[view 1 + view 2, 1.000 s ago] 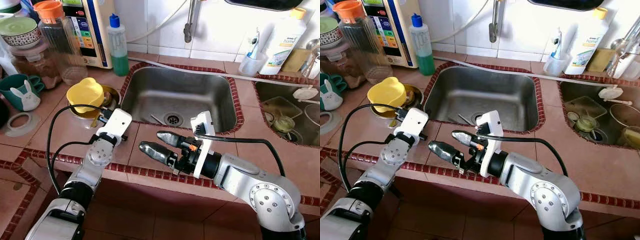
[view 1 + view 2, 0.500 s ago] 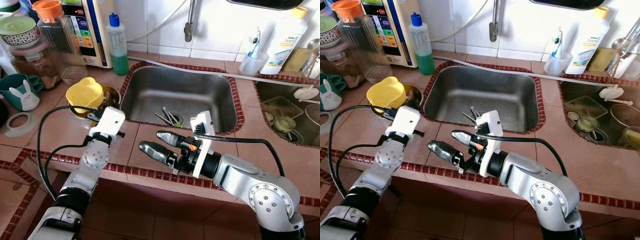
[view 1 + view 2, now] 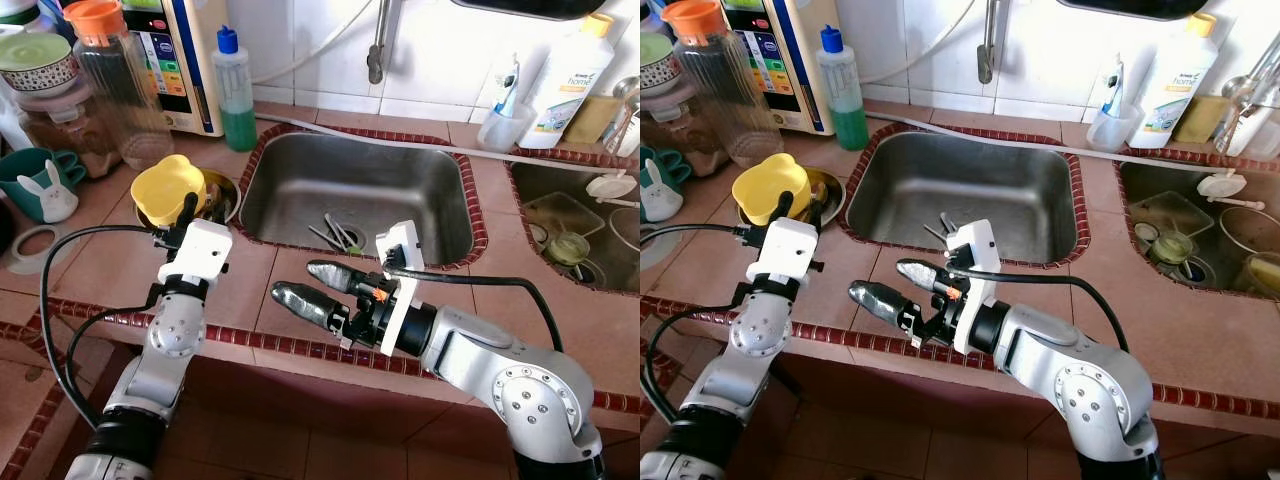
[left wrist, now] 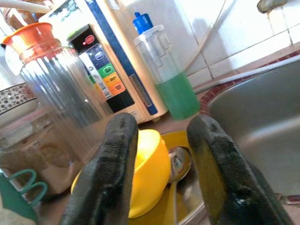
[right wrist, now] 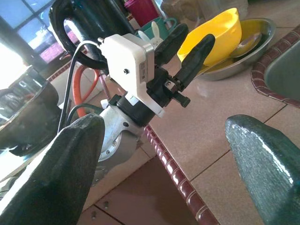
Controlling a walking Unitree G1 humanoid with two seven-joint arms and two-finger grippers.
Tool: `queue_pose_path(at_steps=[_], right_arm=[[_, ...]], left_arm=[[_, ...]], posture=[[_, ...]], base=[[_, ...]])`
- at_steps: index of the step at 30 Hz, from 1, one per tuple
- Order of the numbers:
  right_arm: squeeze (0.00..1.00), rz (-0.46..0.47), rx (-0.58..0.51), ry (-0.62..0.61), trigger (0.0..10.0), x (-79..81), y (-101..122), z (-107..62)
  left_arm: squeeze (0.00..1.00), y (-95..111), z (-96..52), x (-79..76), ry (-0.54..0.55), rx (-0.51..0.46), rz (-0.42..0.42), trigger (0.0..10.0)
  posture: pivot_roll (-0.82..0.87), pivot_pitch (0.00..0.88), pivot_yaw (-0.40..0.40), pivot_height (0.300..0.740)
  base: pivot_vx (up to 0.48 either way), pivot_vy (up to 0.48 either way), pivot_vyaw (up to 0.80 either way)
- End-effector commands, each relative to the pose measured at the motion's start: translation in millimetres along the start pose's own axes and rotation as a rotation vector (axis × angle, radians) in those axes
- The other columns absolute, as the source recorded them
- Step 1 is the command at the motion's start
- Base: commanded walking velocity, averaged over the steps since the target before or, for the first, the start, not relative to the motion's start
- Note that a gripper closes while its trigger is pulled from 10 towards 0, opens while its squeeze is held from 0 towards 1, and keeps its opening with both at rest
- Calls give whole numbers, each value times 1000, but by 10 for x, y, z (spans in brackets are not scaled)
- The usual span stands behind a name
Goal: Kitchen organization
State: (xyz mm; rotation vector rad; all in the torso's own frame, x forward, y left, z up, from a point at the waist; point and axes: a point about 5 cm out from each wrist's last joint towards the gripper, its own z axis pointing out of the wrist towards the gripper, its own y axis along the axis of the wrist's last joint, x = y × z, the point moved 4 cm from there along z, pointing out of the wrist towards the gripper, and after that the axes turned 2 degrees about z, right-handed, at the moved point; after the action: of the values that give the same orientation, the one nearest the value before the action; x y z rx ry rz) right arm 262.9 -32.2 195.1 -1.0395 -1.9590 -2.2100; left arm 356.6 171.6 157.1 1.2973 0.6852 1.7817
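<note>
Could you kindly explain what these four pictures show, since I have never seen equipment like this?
This is a humanoid robot at a tiled kitchen counter. Two pictures come from its head, looking down; the other two from cameras on its wrists, looking along its black fingers. Its left gripper is open beside a yellow plastic bowl resting in a metal dish. Its right gripper hovers open over the counter edge, holding nothing. Utensils lie in the steel sink. A green soap bottle stands behind.

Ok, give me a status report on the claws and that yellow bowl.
Left claw open, just short of the yellow bowl, nothing held. Right claw open, idle over the counter edge. Bowl sits tipped in a metal dish with a spoon. Path unobstructed.
</note>
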Motion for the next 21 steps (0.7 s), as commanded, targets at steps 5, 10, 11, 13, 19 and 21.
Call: queue_pose_path(at_steps=[5,10,11,13,19,21], right_arm=[[0,-12,-3,0,10000,3,17,10],[0,-9,-4,8,10000,16,14,30],[0,-8,-4,8,10000,16,12,32],[0,-9,-3,9,10000,19,12,32],[0,-7,-3,12,10000,21,10,29],[0,-6,-1,19,10000,36,2,41]], left_arm=[[1000,4,-11,27,7,-1,14,10000],[1000,-43,-175,163,51,20,60,10000],[1000,-69,-225,165,54,33,82,10000],[1000,-71,-267,181,64,36,101,10000],[1000,-104,-355,202,70,64,106,10000],[1000,-144,-359,129,36,91,105,10000]], posture=[[-18,119,7,740],[-9,114,9,740],[-10,115,8,740],[-10,115,9,740],[-3,117,7,740],[-3,115,8,740]], base=[[0,0,0],[0,0,0],[0,0,0],[0,0,0],[0,0,0],[0,0,0]])
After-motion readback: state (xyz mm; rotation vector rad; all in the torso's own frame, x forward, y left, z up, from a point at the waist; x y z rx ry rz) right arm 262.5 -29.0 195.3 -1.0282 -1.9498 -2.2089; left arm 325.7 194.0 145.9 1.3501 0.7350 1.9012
